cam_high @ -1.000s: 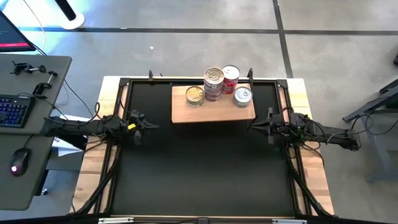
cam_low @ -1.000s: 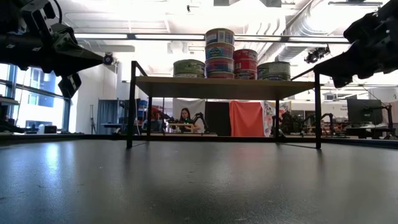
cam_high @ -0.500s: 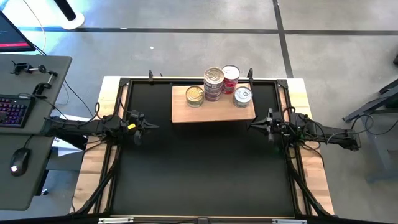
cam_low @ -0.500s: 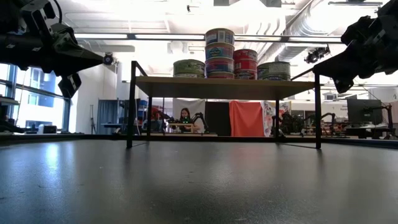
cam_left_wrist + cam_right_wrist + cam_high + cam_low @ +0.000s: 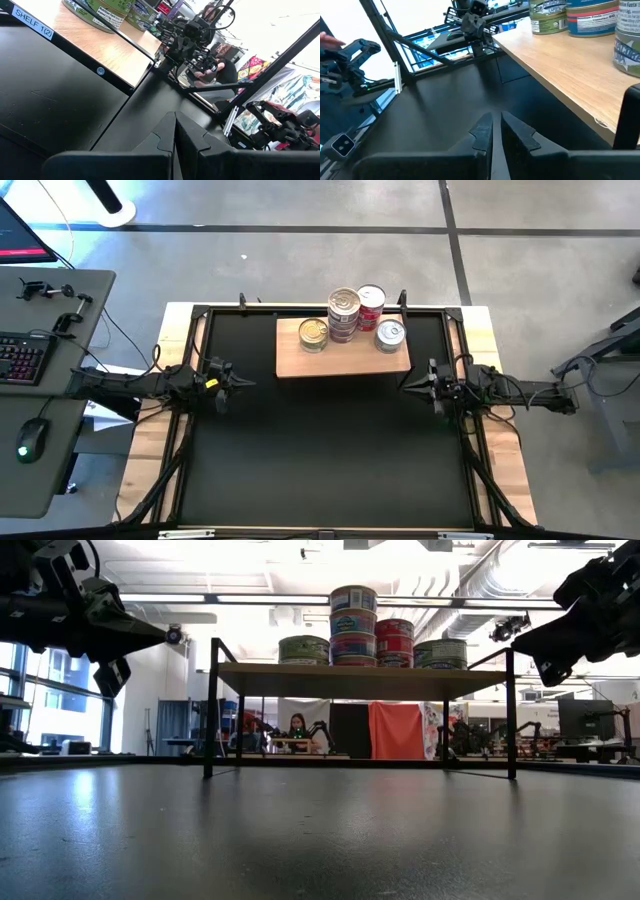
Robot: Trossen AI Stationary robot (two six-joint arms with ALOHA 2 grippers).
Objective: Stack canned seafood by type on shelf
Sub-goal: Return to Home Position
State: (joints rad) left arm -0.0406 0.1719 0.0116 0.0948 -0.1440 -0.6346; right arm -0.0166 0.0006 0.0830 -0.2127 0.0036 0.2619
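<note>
Canned seafood (image 5: pixel 344 303) is sitting stacked by type on the far shelf (image 5: pixel 345 362). Left gripper (image 5: pixel 244 383) and right gripper (image 5: pixel 404 386) are hovering at either side, the left closed, the right slightly open, both empty, apparently parking since stacking looks done.

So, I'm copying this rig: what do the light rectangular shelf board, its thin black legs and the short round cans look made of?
Light rectangular shelf board: wood, matte, grain visible; possibly veneer. Thin black legs: probably painted metal, slim bars. Short round cans: metal, by the shiny silver or gold lids; printed labels wrap the sides.
</note>
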